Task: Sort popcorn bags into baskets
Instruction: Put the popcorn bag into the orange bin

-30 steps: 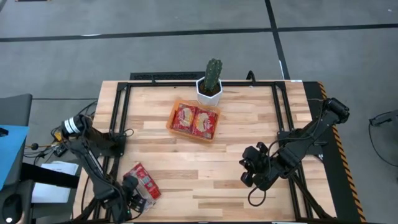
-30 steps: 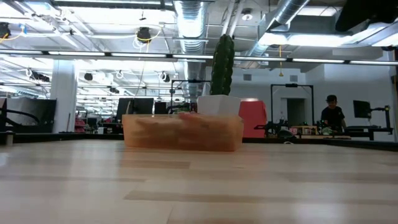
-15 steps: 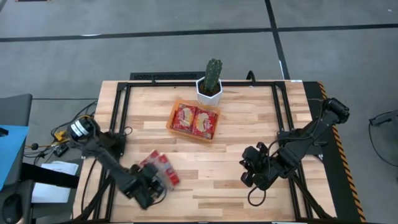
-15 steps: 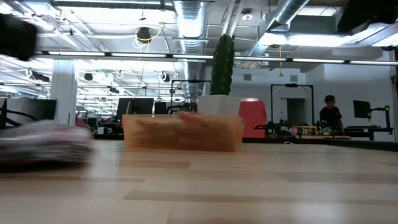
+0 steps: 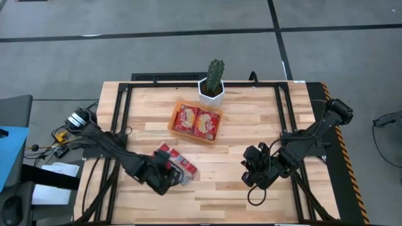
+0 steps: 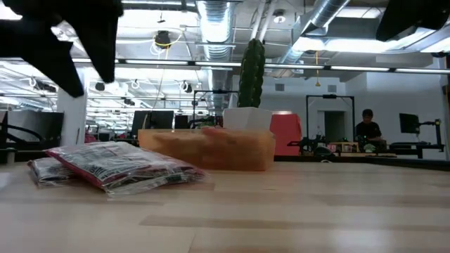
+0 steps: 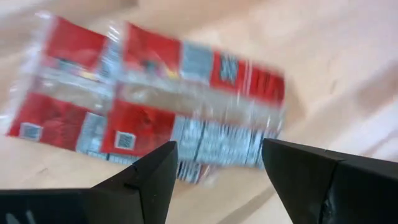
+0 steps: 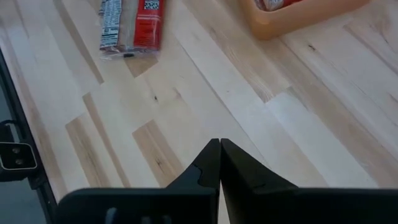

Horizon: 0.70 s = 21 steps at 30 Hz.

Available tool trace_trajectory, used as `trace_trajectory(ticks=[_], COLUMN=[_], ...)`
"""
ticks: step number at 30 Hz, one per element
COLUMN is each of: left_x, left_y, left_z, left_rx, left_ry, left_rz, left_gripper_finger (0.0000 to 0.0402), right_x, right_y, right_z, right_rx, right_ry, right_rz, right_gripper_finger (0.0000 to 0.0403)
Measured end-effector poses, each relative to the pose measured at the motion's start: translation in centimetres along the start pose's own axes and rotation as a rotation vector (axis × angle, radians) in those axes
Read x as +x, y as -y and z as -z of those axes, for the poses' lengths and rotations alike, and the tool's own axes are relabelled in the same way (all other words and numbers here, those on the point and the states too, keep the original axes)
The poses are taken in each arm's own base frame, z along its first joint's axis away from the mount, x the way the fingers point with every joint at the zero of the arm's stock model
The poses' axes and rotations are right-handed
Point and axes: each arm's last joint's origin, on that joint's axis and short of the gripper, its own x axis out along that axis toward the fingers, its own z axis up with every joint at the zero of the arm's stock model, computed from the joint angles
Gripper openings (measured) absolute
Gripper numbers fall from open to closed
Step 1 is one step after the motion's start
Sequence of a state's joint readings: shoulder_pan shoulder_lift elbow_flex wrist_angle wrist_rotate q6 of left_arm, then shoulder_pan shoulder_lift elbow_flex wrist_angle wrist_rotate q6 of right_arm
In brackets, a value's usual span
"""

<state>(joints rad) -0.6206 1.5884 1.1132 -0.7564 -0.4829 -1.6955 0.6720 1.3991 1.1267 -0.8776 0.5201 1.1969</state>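
Left hand point(image 5: 168, 177), high view: positioned over the counter point(image 5: 251, 125) toward its front edge, left of centre, directly beside the popcorn bags point(image 5: 178, 164), which lie flat on the counter surface on the side of the hand facing the basket. Whether it touches them cannot be told from above. The basket point(image 5: 195, 122), an orange tray, sits near the rear edge at mid-width and contains two further red packets point(image 5: 196, 120) side by side. A white pot with a cactus point(image 5: 212, 85) stands just behind the basket at the rear edge. Right hand point(image 5: 251, 172): raised near the front edge, right of centre, well apart from all packets.

Low view: the popcorn bags point(image 6: 116, 165) rest on the counter in a loose overlapping pile, printed side up. The basket point(image 6: 207, 148) stands behind them with the cactus point(image 6: 251, 74) rising beyond it. A person point(image 6: 366, 129) is visible far back in the room.

Left wrist view: left hand point(image 7: 219, 163) fingers are spread wide and hold nothing; the popcorn bags point(image 7: 149, 106) lie on the counter just ahead of the fingertips.

Right wrist view: right hand point(image 8: 219, 155) fingers are pressed together, empty. The popcorn bags point(image 8: 133, 25) and a corner of the basket point(image 8: 298, 15) are seen beyond.
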Motion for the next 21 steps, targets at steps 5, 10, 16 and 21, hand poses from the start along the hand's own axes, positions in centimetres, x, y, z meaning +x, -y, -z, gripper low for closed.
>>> trace_trajectory(ticks=[5, 10, 16, 21], left_x=[-0.9, 0.4, 1.4, 0.4], left_y=[-1.4, -1.5, -0.7, -0.5], left_z=[-0.2, -0.7, -2.3, -4.2], left_rx=[-0.081, -0.018, 0.090, 0.203], left_ry=[0.118, 0.133, 0.088, 0.035], left_rz=[-0.070, -0.135, -0.105, -0.059], left_gripper_finger=[0.0223, 0.0223, 0.0223, 0.0223], right_x=[0.2, 1.0, 2.1, 2.0], right_y=[-0.1, -0.6, -1.6, -2.0], right_z=[0.0, 0.4, 0.8, 0.7], right_rx=[0.000, -0.006, -0.008, -0.017], right_ry=[0.001, -0.002, -0.043, -0.066], right_rz=[0.000, 0.010, -0.027, -0.087], right_gripper_finger=[0.0036, 0.0031, 0.0027, 0.0029])
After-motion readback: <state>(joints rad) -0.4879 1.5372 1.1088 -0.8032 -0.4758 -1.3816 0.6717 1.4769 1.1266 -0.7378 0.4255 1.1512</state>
